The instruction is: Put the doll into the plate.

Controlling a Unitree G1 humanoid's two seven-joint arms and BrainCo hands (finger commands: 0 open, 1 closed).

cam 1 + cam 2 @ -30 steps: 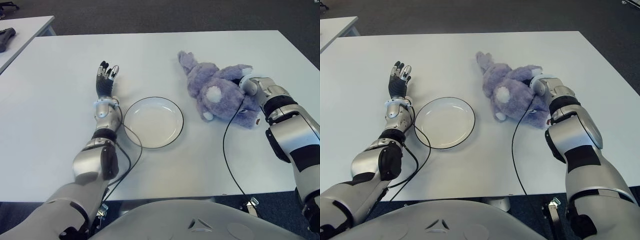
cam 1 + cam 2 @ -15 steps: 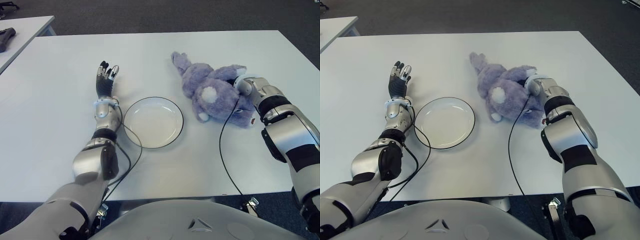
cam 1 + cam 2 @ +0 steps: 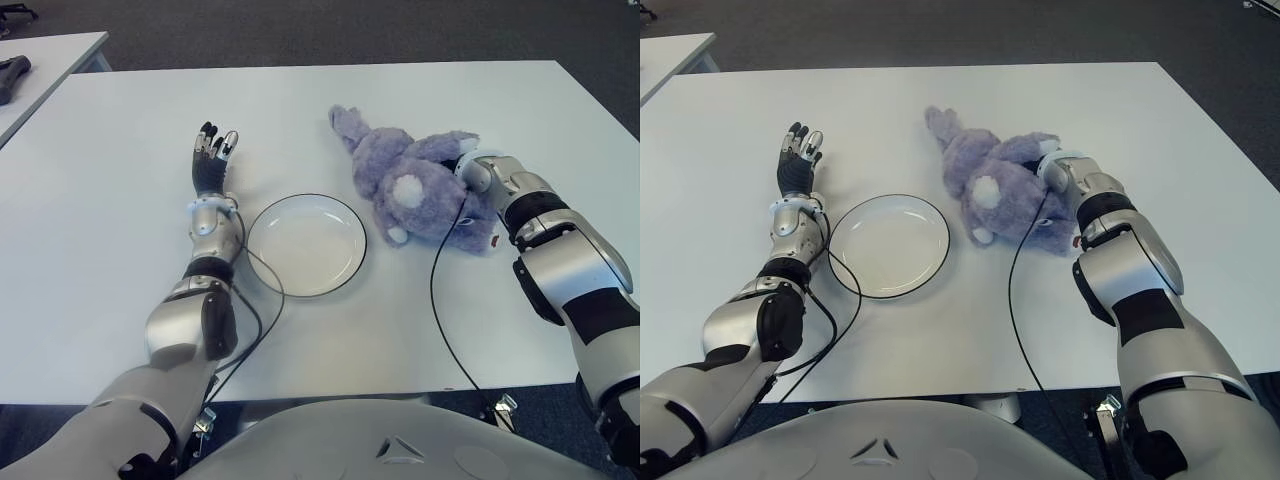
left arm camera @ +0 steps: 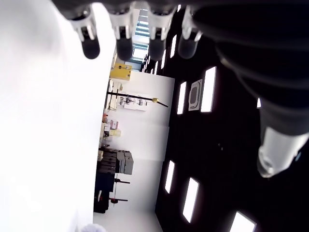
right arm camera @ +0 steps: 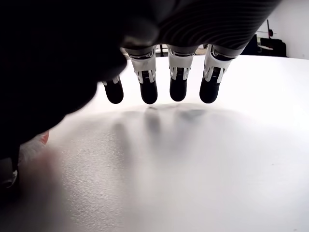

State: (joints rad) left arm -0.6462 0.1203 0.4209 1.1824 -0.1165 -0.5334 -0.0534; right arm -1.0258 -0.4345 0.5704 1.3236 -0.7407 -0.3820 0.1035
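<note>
Beside plate point(image 3: 306, 244): right hand point(image 3: 470, 168) against doll point(image 3: 415, 186), fingers extended, gripping nothing; left hand point(image 3: 211, 160) open.

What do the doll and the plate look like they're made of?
The doll looks like soft plush fabric: fuzzy purple pile with white patches, and a body that sags against the right hand pressed on it. The plate looks hard and glazed, probably ceramic, maybe melamine: smooth white surface with a thin dark rim line. The left hand shows beside the plate, on its left.
</note>
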